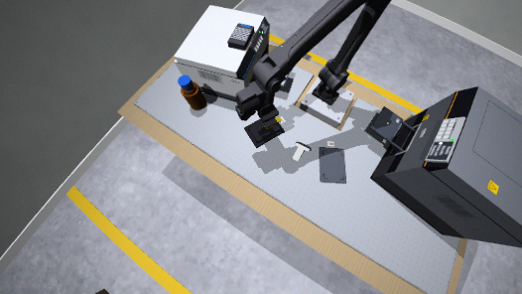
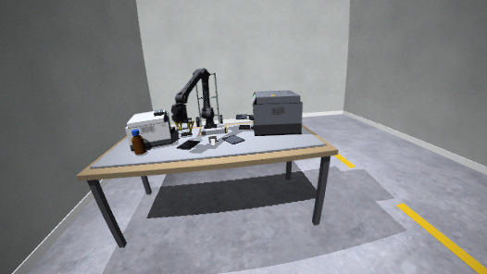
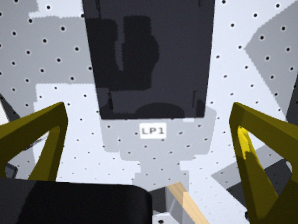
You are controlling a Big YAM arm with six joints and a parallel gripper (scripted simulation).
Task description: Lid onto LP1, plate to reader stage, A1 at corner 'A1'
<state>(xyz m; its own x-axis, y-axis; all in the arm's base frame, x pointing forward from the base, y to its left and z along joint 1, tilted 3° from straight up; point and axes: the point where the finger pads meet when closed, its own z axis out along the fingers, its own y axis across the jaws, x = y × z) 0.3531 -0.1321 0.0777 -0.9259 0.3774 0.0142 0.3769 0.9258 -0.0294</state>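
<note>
Standing wide open with nothing between them, the jaws (image 1: 272, 120) (image 2: 184, 126) are above the surface (image 1: 218, 134) (image 2: 259, 147) (image 3: 55, 107). The dark pad (image 1: 257, 136) (image 2: 189, 144) (image 3: 172, 60) lies ahead of them, its long side pointing away

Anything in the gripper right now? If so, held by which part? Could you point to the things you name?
Nothing is held: the gripper (image 1: 272, 123) (image 2: 184, 127) (image 3: 148, 111) is open, its yellow fingers apart above the bench beside the flat black rectangular plate position labelled LP1 (image 1: 259, 135) (image 2: 188, 144) (image 3: 185, 60).

Bottle (image 1: 194, 96) (image 2: 138, 144) seen in brown, capped in blue. Floor (image 1: 198, 233) (image 2: 370, 194) mottled grey, striped with yellow. Bench top (image 1: 308, 209) (image 2: 259, 150) pale grey, patterned with dark dots.
</note>
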